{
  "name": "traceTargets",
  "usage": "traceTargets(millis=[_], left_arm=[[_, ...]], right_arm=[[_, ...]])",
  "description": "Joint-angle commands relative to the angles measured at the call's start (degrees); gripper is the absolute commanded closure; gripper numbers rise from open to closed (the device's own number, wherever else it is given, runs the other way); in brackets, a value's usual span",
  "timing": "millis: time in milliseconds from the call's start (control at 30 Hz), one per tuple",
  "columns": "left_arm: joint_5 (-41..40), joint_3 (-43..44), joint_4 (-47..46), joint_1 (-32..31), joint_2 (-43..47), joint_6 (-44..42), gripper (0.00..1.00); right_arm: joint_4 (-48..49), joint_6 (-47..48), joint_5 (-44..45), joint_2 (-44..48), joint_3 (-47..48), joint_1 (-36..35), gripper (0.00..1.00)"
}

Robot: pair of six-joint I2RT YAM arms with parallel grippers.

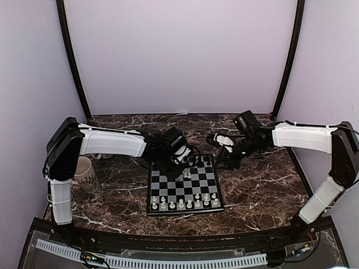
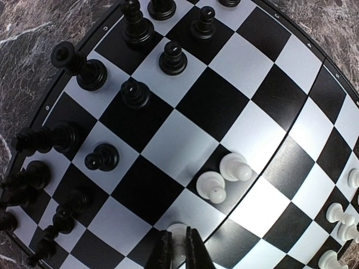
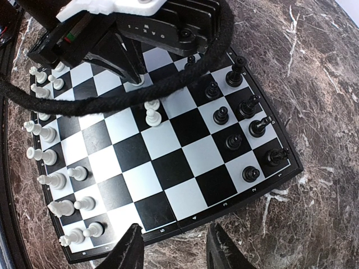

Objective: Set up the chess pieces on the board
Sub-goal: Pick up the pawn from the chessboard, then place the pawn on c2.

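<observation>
Desk (image 1: 252, 190): dark veined marble, closed in by pale walls (image 1: 179, 50) at the back and on both sides. Bare marble shows to the right of the board and between the board and the near edge.
Chessboard (image 1: 174, 188): lies flat at the centre of the desk, towards the near side, between the two arms. A thin black rim runs all round it.
Black chessmen (image 3: 249, 109): stand in two rows along the board's far edge.
White chessmen (image 3: 59, 207): stand along the near edge, in the two rows closest to the arm bases.
Two white pawns (image 2: 212, 186): stand upright just beside each other in the middle of the board, with bare squares around them.
Left fingers (image 1: 179, 167): reach down over the board's far half, left of the two pawns. They are pinched together on a white piece (image 2: 177, 228); they hide what kind of piece it is.
Right fingers (image 1: 223, 161): hover at the board's right rim near its far corner, partly spread. Only rim and marble show in the gap, and they hold nothing.
Cable (image 3: 84, 103): a black braided line from the left arm hangs in an arc above the board.
Mug (image 1: 87, 178): a cream mug with a dark pattern stands at the desk's left side, half hidden behind the left arm and well apart from the board. Its contents cannot be seen.
</observation>
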State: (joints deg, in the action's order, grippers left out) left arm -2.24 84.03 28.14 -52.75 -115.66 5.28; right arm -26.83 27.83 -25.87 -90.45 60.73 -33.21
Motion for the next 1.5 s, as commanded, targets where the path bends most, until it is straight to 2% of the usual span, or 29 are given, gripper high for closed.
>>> traceTargets(millis=[0,100,200,433,1467], left_arm=[[2.5,0.6,2.5,0.2,3.2,0.2,0.98],[6.7,-3.3,1.6,0.1,7.7,-1.9,0.98],[13.6,-8.2,2.2,-0.2,12.2,-8.4,0.97],[15.5,-14.7,3.4,-1.1,16.5,-11.2,0.97],[13.2,-12.5,2.4,-5.1,10.7,-11.4,0.95]], right_arm=[[0.5,0.3,0.0,-0.5,1.1,-0.2,0.61],[0.5,0.3,0.0,-0.5,1.2,-0.3,0.61],[0.5,0.3,-0.2,-0.5,1.2,-0.2,0.61],[0.2,0.3,-0.4,-0.5,1.6,-0.2,0.61],[0.0,0.3,-0.2,-2.0,1.7,-0.3,0.61]])
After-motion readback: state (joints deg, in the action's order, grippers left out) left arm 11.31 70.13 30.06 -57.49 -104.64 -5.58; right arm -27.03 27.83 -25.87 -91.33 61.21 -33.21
